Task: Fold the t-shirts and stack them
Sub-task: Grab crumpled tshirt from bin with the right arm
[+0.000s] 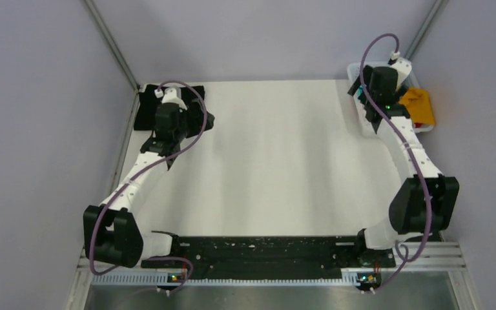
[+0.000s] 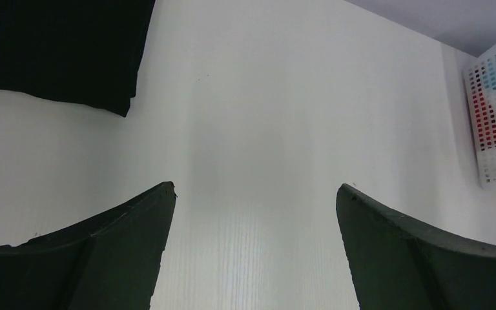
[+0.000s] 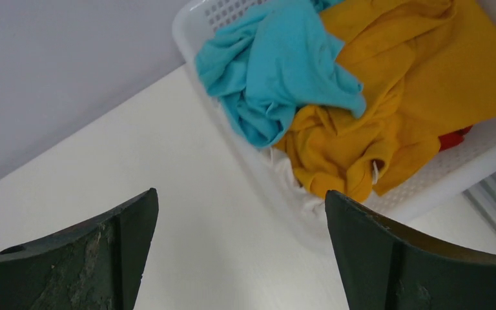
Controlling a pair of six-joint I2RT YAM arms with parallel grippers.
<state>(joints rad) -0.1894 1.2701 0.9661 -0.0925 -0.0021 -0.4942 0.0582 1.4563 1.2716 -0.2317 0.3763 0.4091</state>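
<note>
You'll find a white plastic lattice basket (image 3: 471,161) standing at the far right corner of the white table (image 1: 278,161). Grey walls (image 1: 39,129) surround it.

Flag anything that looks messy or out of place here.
The turquoise t-shirt and orange-yellow t-shirt sit crumpled in the white basket, the orange-yellow one draped over its rim. The black t-shirt lies flat at the far left corner.

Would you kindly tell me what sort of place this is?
Most likely a robotics lab test cell, not a home: bare grey partition walls on metal framing, a white table, and a white basket of crumpled t-shirts.
</note>
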